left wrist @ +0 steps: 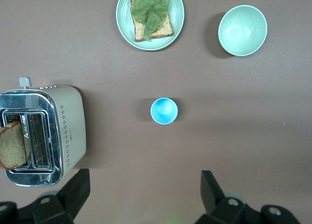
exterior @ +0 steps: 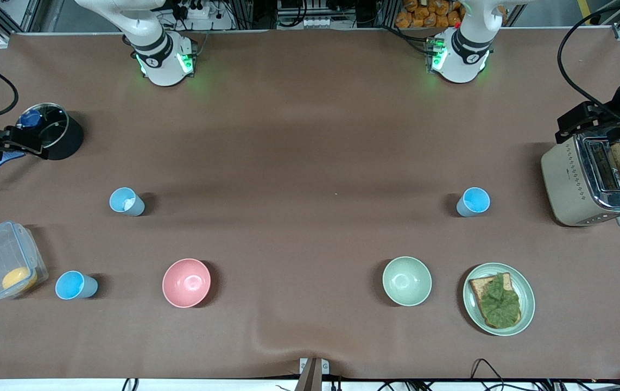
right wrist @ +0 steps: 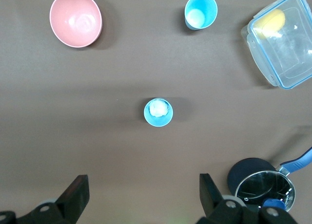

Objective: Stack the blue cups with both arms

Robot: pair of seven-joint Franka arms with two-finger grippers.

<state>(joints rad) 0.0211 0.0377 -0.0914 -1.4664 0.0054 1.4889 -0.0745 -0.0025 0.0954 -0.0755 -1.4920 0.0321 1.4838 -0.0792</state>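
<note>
Nearest the camera sits the plate (exterior: 527, 304) with its slice of bread under a green leaf, toward the left arm's end of the table, with the green bowl (exterior: 406, 281) beside it and the pink bowl (exterior: 186, 282) farther along the same row. Three blue cups show, not two: one (exterior: 75, 285) in that near row between the pink bowl and a clear box (exterior: 6, 259) holding something yellow, one (exterior: 126, 201) farther from the camera toward the right arm's end, with something white inside it, and one (exterior: 473, 201) toward the left arm's end, near the toaster (exterior: 592, 182) with toast standing in its slot. All three stand upright, mouths up, well apart from each other — no cup is inside another, so the stacking is not begun. The left gripper (left wrist: 144, 197) hangs high over the table above the cup (left wrist: 164, 110) at its end, fingers spread wide and empty; the right gripper (right wrist: 144, 197) does the same over the cup (right wrist: 158, 112) with the white thing in it, also wide and empty. A black pot (exterior: 52, 133) with a glass lid lies at the right arm's end. By my reading everything is left to do: each arm must come down, take a cup, and one must be set into the other — which two of the three are meant I cannot tell
</note>
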